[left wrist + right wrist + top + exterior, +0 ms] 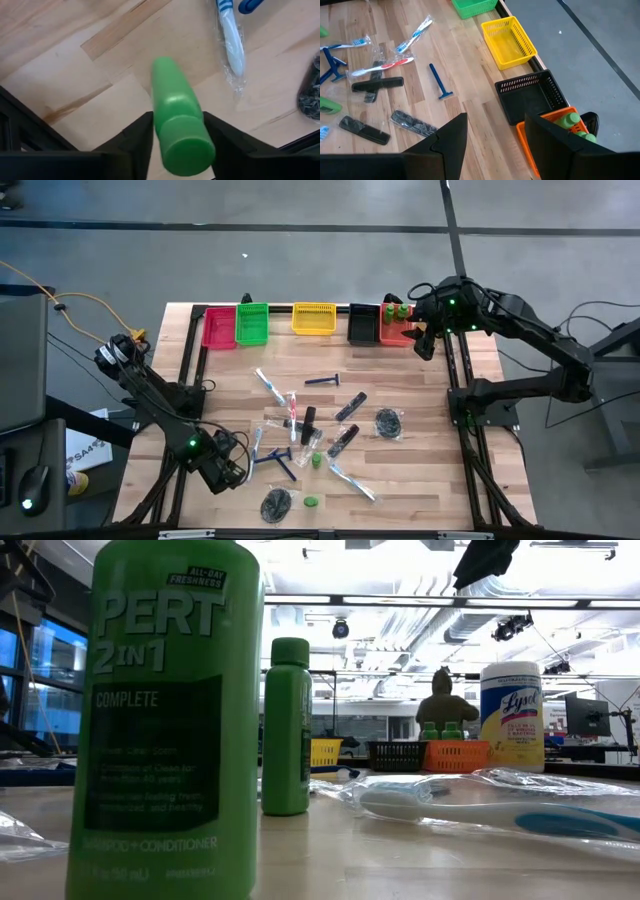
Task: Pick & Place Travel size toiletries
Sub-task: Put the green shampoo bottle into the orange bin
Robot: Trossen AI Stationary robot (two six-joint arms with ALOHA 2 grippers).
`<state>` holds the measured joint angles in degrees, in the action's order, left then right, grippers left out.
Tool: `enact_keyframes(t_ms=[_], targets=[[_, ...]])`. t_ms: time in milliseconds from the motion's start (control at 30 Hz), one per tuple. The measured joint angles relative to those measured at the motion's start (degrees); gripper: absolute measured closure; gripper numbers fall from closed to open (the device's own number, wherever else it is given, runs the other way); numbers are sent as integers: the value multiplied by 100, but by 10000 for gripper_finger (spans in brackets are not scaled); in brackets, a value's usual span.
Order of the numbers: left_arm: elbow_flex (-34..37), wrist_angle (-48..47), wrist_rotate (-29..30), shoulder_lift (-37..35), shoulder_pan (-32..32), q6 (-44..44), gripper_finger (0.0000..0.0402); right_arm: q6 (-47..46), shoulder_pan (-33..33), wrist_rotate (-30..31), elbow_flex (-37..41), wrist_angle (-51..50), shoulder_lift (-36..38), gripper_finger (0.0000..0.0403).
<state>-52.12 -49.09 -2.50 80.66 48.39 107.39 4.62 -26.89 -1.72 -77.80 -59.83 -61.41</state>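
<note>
The left gripper [177,137] held a green bottle [177,120] between its fingers, near the wrapped toothbrush [231,40]. The right gripper [495,135] stood empty and apart above the orange bin [530,145].

in the low view we see the large green bottle [165,720] only in part: its cap is cut off by the picture's edge, and it hides the table behind it. beside that bottle, the wrapped toothbrush [500,802] is blurred and runs out of the picture. in the left wrist view the left gripper [179,137] has its fingers cut off low down, and the mesh puff [310,92] shows only as a sliver. from above, the left gripper's fingertips are too small for us to make out.
</note>
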Motion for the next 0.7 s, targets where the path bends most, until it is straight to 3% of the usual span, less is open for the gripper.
enact_keyframes(t_ms=[233, 700], targets=[[-2, 16, 33, 0, 1, 91, 317, 0, 0, 0, 0, 0, 0, 215], [-2, 101, 138, -15, -1, 95, 315, 15, 2, 0, 0, 0, 0, 215]])
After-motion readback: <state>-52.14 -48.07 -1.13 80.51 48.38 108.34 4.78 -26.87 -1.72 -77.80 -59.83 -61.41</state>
